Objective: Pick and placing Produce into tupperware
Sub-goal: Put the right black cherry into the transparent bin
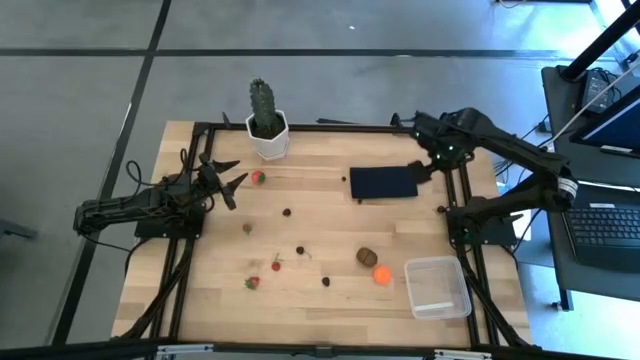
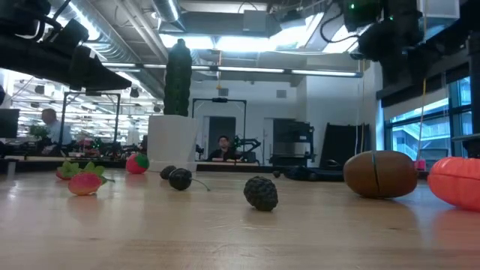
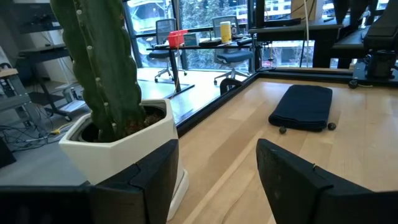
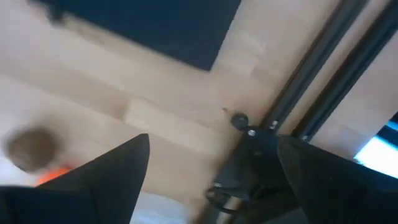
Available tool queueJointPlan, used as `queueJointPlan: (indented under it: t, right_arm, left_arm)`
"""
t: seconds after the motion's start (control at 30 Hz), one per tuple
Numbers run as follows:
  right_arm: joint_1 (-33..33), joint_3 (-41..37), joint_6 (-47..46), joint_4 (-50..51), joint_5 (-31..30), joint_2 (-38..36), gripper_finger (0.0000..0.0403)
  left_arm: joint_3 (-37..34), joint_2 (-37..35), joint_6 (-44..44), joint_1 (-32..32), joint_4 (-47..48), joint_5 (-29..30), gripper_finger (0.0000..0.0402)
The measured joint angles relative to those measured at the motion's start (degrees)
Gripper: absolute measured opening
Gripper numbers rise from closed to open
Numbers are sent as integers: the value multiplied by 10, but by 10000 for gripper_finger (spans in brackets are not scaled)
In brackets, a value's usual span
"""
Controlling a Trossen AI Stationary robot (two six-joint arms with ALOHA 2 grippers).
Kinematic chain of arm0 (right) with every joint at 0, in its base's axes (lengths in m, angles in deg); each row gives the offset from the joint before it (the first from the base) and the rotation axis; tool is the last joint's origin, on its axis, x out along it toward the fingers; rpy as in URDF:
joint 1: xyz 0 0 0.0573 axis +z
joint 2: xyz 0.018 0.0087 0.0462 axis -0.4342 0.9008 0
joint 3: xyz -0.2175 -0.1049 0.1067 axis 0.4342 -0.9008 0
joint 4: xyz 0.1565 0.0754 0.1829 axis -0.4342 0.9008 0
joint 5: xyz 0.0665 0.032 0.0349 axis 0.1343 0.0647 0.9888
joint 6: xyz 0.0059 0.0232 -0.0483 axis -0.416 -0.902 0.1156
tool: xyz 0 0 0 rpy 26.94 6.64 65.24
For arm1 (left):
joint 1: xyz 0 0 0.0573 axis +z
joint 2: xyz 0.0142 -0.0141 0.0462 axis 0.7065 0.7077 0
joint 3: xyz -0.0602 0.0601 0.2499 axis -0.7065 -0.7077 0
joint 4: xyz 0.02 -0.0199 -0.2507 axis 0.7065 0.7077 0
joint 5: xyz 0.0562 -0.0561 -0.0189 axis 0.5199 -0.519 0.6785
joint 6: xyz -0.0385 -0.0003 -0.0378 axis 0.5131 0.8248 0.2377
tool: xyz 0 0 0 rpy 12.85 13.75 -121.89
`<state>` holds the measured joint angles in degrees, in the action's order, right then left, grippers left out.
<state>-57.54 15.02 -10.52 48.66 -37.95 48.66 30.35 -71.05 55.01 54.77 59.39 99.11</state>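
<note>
Two arms stand over the wooden surface (image 1: 320, 300), neither carrying anything. The left gripper (image 1: 232, 186) hovers near the cactus pot (image 1: 268, 140), its fingers (image 3: 292, 180) partly parted with nothing between them; a red strawberry (image 1: 258, 178) lies just beside its tips, on the side toward the surface's middle. The right gripper (image 1: 425, 168) is raised by the far end of the flat black rectangle (image 1: 384, 182), fingers (image 4: 118, 168) spread wide and released. The produce is scattered across the middle: dark berries (image 1: 287, 212), two more strawberries (image 1: 252, 283) near the front left, and the brown kiwi-like oval (image 1: 367, 257) touching or nearly touching an orange ball (image 1: 382, 275). The clear tupperware (image 1: 438, 287) sits empty at the front right, just beside that orange ball. By position, the left arm is nearer the strawberry, while the right arm is nearer the oval, the ball and the tupperware.
</note>
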Motion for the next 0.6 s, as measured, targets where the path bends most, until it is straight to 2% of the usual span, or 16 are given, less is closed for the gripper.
queueJointPlan:
  t: [0.23, 0.4, 0.6]
  right_arm:
    - [13, -110, 24, -4, 2, 0, 354]
    - [14, -186, 25, -24, 39, 4, 354]
    - [14, -226, 59, -31, 53, 43, 354]
  left_arm:
    - [0, 0, 0, 0, 0, 0, 208]
    - [0, 0, 0, 0, 0, 0, 208]
    - [0, 0, 0, 0, 0, 0, 208]
